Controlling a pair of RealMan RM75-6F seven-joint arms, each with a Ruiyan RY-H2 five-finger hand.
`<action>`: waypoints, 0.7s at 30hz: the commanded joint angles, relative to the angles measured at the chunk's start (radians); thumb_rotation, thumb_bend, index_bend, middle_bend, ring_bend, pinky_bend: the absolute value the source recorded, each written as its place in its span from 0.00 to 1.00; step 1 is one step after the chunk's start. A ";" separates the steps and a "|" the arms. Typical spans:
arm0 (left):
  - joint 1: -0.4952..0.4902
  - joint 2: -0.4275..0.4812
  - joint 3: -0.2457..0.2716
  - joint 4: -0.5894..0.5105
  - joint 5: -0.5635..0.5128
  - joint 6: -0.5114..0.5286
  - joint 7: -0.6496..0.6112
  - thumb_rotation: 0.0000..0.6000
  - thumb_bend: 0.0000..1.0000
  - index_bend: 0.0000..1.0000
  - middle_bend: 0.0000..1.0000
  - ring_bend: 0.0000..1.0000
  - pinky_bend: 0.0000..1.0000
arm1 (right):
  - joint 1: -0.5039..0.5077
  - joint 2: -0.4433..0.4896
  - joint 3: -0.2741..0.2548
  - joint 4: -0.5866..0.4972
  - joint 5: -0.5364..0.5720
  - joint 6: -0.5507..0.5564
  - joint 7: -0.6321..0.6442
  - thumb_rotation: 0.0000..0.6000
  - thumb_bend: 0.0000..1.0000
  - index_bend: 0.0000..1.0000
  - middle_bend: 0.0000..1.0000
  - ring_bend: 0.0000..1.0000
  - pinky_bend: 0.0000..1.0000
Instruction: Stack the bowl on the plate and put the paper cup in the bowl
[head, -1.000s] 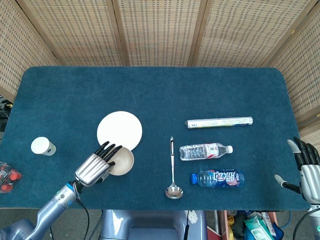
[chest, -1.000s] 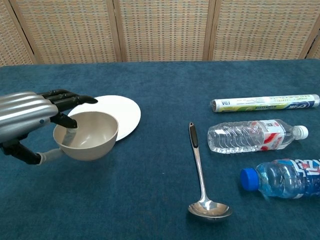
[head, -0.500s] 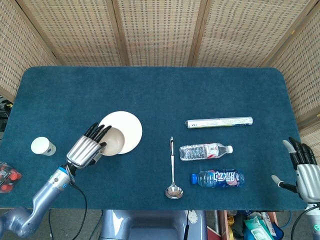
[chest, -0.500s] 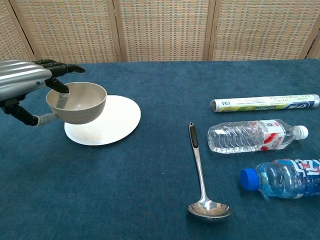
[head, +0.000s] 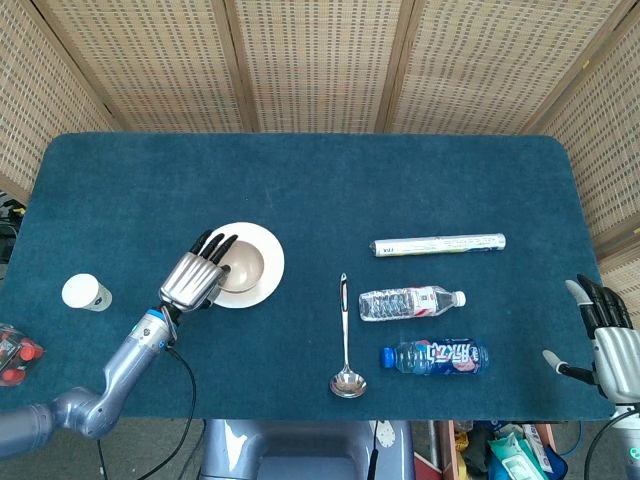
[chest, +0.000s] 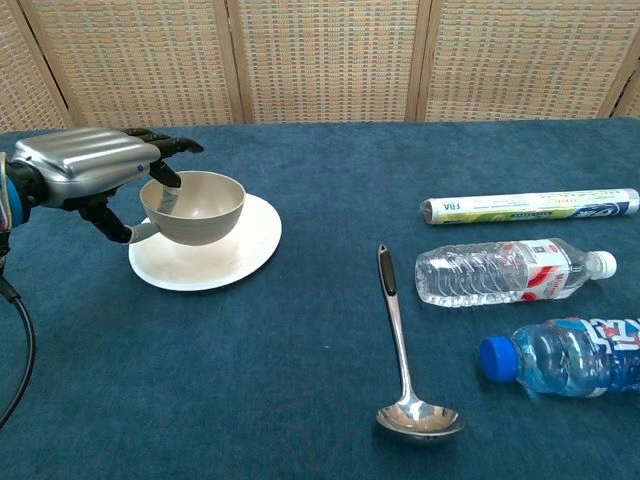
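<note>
Left hand (chest: 95, 170) has the bowl (chest: 194, 208) by its near rim, fingers hooked over the edge and thumb underneath, and you're holding it right above the plate (chest: 245, 245). From the chest view the bowl looks to sit over the plate's middle, but whether its base is touching yet, I can't tell. Looks like the stacking step is nearly home; what's left is to let it settle and let go.

Now the relation that matters for your next reach: the paper cup (head: 85, 292) stands upright well off to the left of the plate, near the counter (head: 300, 180) edge, on your left hand's side. Your right hand (head: 606, 335) hangs far out past the right edge, fingers spread and holding nothing, so the left is plainly the nearer one for the cup.

Over on the right lie a ladle (chest: 400, 345), a clear bottle (chest: 510, 272) with a red and white label, a blue-capped bottle (chest: 565, 357) with blue lettering, and a long roll (chest: 530, 207). Little of their print is legible from here.
</note>
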 joint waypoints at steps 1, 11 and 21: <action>-0.026 -0.035 -0.005 0.030 -0.045 -0.011 0.029 1.00 0.42 0.64 0.00 0.00 0.00 | 0.001 0.001 0.001 0.005 0.002 -0.002 0.010 1.00 0.14 0.01 0.00 0.00 0.00; -0.051 -0.052 -0.002 0.069 -0.110 -0.005 0.058 1.00 0.42 0.64 0.00 0.00 0.00 | 0.004 0.000 0.001 0.012 0.007 -0.010 0.022 1.00 0.14 0.01 0.00 0.00 0.00; -0.086 -0.095 -0.002 0.146 -0.203 -0.018 0.089 1.00 0.42 0.64 0.00 0.00 0.00 | 0.006 -0.002 -0.001 0.009 0.007 -0.014 0.014 1.00 0.14 0.01 0.00 0.00 0.00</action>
